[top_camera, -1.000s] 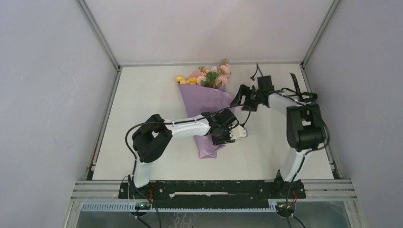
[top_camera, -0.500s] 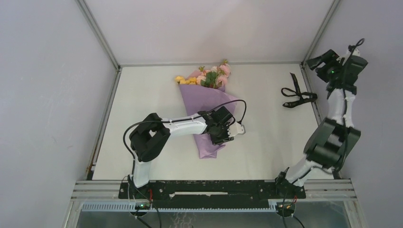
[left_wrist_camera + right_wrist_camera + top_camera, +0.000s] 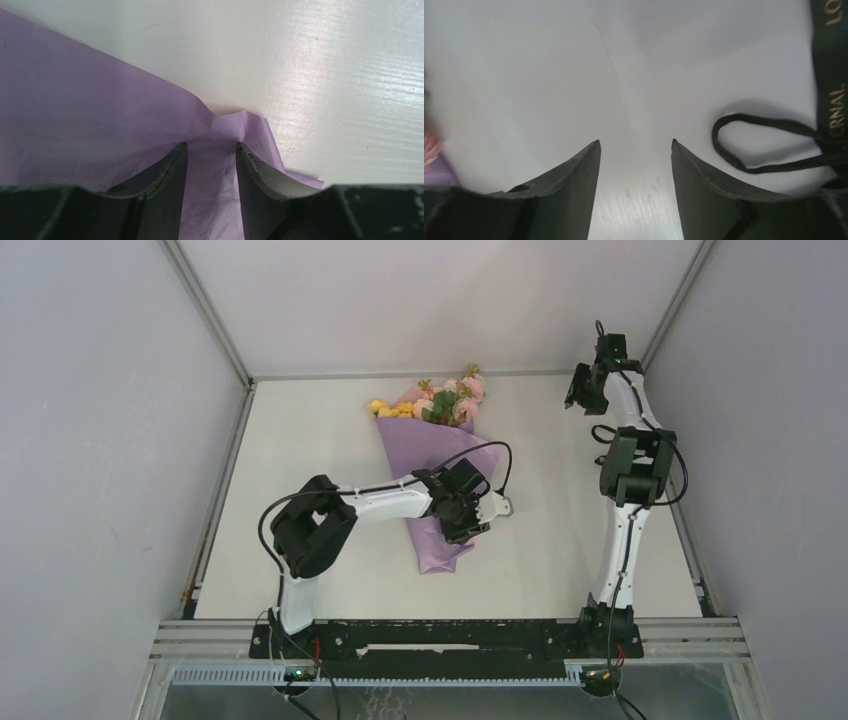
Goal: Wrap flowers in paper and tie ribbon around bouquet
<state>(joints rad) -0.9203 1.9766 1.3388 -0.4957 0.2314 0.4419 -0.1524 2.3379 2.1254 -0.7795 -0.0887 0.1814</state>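
- Wide white bench across the top view, walled on three sides.
- At the middle of it lies the bouquet, a cone flat on the bench. Its open end points to 12 o'clock and its narrow tip to 6 o'clock.
- The paper makes up that cone, lilac face outward. The left wrist view shows it smooth at 9 o'clock and creased into a pucker just past the fingertips.
- The flowers spill out of the cone's 12 o'clock mouth, yellow towards 9 o'clock, pink and white with green leaves towards 3 o'clock.
- The left fingers are down on the 3 o'clock edge of the cone's lower half. They are part open over a bunched fold of the paper, and lilac fills the gap between them.
- The right fingers are up near the bench's 1 o'clock corner, well apart from the bouquet. They are spread with only bare bench between them.
- The ribbon sits at 3 o'clock of those spread fingers. It is black with gold lettering and lies looped on the bench, untouched.
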